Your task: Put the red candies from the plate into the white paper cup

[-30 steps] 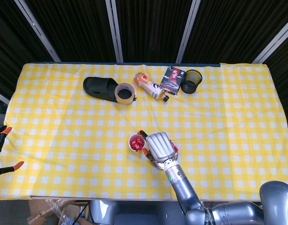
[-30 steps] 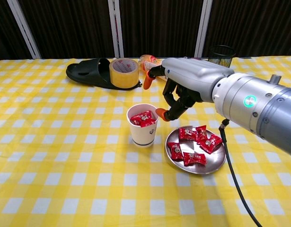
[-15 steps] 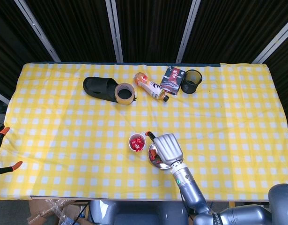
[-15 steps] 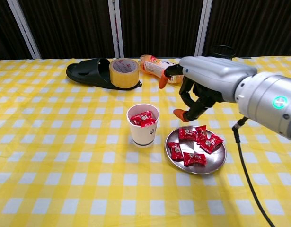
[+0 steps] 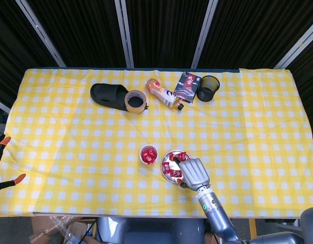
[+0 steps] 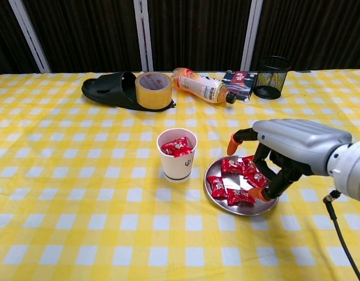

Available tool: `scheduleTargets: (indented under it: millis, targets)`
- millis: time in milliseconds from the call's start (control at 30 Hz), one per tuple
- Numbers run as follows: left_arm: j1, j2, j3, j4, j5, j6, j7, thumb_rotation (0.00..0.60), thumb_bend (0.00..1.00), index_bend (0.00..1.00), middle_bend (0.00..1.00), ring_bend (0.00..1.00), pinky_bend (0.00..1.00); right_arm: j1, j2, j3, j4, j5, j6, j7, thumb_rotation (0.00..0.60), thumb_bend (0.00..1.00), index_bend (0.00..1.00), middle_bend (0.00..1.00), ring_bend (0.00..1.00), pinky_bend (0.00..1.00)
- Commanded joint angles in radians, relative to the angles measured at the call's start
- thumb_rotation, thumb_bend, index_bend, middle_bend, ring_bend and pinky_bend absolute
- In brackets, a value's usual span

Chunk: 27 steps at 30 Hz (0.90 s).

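Tabletop (image 6: 62,175) under a yellow-and-white checked cloth. Writing: white paper cup (image 6: 177,157) carries a small dark mark on its front, too small to read; red-and-black box (image 6: 239,82) at the far edge bears pale characters, unreadable; lying bottle (image 6: 201,86) has an orange printed label, text not legible. Task items: red candies (image 6: 240,175) in red wrappers on the round metal plate (image 6: 226,203), which stands just right of the cup; further red candies already fill the cup (image 5: 148,154). Right hand (image 6: 288,151), silver with orange fingertips (image 6: 264,195), hangs over the right side of the plate (image 5: 168,175), fingers curled down toward the candies with tips at the wrappers near the rim; whether any candy is pinched cannot be told. In the head view the same hand (image 5: 192,173) covers the plate's near-right edge. Change: a second ago this hand was up beside the cup's rim; it has since swung right and down onto the plate. Left hand seen at the head view's left edge. Far edge also: black slipper (image 6: 108,91), tape roll (image 6: 153,90), black mesh pen holder (image 6: 269,76)
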Motion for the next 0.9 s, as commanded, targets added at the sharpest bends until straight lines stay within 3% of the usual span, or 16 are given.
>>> scheduleTargets:
  millis: [33, 533, 900]
  targets:
    - [0.003, -0.002, 0.000, 0.004, 0.004, 0.006, -0.007, 0.600, 0.05, 0.00, 0.00, 0.00, 0.00, -0.003, -0.016, 0.006, 0.015, 0.012, 0.000, -0.005, 0.600, 0.31, 0.27, 0.79, 0.94, 0.84]
    - [0.002, -0.002, -0.002, 0.012, 0.005, 0.002, -0.027, 0.600, 0.05, 0.00, 0.00, 0.00, 0.00, 0.029, -0.095, 0.070, 0.142, 0.072, -0.078, 0.019, 0.600, 0.31, 0.29, 0.79, 0.94, 0.84]
    - [0.000, 0.001, -0.002, 0.013, 0.003, -0.005, -0.036, 0.600, 0.05, 0.00, 0.00, 0.00, 0.00, 0.036, -0.135, 0.074, 0.243, 0.104, -0.145, 0.062, 0.600, 0.31, 0.32, 0.79, 0.94, 0.84]
